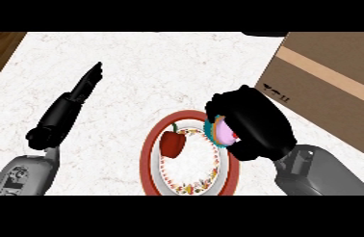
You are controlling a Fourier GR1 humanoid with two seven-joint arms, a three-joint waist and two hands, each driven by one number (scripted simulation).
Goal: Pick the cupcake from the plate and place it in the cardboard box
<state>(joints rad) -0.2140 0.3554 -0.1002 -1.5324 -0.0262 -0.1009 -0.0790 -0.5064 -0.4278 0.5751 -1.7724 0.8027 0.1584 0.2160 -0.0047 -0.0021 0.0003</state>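
Observation:
A cupcake [223, 131] with pink icing and a teal wrapper lies at the right rim of a red-bordered plate [186, 176]. My right hand [252, 123] is curled round it from the right and hides most of it. The cardboard box [323, 77] stands at the upper right, just beyond that hand. At the left, my left hand [74, 101] rests open on the counter, fingers straight and pointing away, well clear of the plate.
A red bell pepper [173, 142] sits on the plate's left half. The white marbled counter [156, 67] stretches between the left hand and the box. A dark wooden edge [8, 43] shows at the upper left corner.

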